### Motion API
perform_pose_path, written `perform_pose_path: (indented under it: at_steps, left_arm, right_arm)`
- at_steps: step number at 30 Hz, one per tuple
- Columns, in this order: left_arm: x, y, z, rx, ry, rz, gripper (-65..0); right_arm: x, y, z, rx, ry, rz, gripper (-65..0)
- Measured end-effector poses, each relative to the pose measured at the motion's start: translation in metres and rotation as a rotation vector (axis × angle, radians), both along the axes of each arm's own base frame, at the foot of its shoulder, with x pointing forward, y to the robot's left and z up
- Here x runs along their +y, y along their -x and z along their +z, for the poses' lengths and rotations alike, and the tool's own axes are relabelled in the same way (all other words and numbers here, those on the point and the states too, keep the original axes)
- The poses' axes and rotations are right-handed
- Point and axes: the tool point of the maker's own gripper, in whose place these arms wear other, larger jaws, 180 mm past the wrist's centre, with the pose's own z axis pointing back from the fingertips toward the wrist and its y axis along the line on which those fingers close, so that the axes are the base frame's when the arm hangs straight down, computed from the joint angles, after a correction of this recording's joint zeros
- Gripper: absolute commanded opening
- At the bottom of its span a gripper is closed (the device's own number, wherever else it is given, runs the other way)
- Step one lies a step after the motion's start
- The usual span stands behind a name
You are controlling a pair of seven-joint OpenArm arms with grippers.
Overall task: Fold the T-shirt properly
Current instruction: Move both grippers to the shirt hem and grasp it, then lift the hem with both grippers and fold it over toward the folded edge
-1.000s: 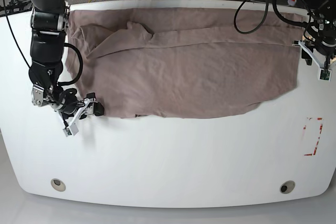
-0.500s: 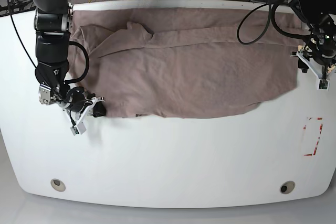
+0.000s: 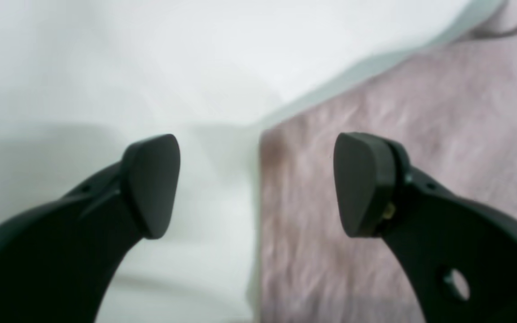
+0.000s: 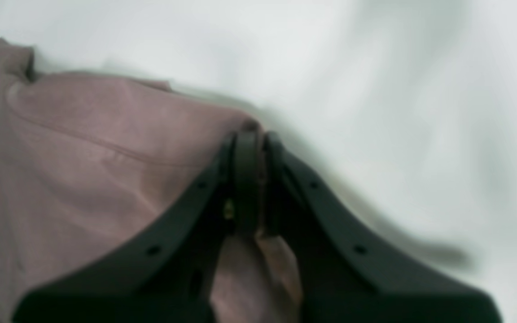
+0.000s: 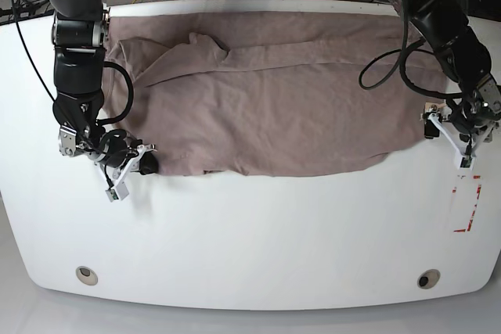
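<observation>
So the big change over the last second: the right tool (image 4: 249,148), which was wide apart beside the near corner a second ago, has snapped closed and now pinches the corner of the T-shirt (image 5: 274,91), with a little fold of fabric poking out between the fingers in its wrist view. Meanwhile the left tool (image 3: 258,184) has come down along the far side of the desk (image 5: 250,232) from up near the shirt's top corner to its lower corner. Its jaws stand wide, one pad over bare desk and the other over cloth, with the shirt's edge running right between them. It isn't gripping anything yet.

My read is that one bottom corner is secured and the other is lined up for a pinch, so a two-handed lift or fold-over looks like what's coming. If the left closes cleanly on that edge, both arms could carry the hem toward the collar side.

The shirt itself lies spread flat across the back half of the desk, bunched and creased toward the right arm's end, with its front edge roughly at mid-desk.

Head count: one T-shirt, two arms with one tool each, two round holes near the desk's front edge, and one red dashed marking (image 5: 467,203) by the left arm.
</observation>
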Motion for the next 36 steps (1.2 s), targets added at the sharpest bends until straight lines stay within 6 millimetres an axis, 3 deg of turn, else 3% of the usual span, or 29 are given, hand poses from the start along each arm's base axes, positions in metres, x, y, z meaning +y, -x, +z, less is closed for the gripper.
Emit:
perform_pose_path:
  at_steps: [13,17,23,29,36]
  left_arm:
    - [-0.025,-0.021,-0.033,0.073,0.142,-0.023,-16.5]
    - [-0.026,-0.022,-0.033,0.073,0.141,-0.029,-30.3]
    - [-0.032,-0.025,-0.034,0.060,0.147,-0.046,-64.2]
    - [-0.033,-0.030,-0.030,0.012,0.144,-0.051,-65.0]
    - [-0.030,-0.034,0.010,-0.105,0.050,-0.062,-65.0]
  right_arm:
    - [0.000,0.000,0.000,0.001,0.000,0.000,-65.0]
    - [0.000,0.000,0.000,0.001,0.000,0.000,-65.0]
    - [0.000,0.000,0.000,0.001,0.000,0.000,-65.0]
    - [0.000,0.000,0.000,0.001,-0.001,-0.001,-65.0]
    - [-0.003,0.003,0.004,0.000,0.031,0.023,-65.0]
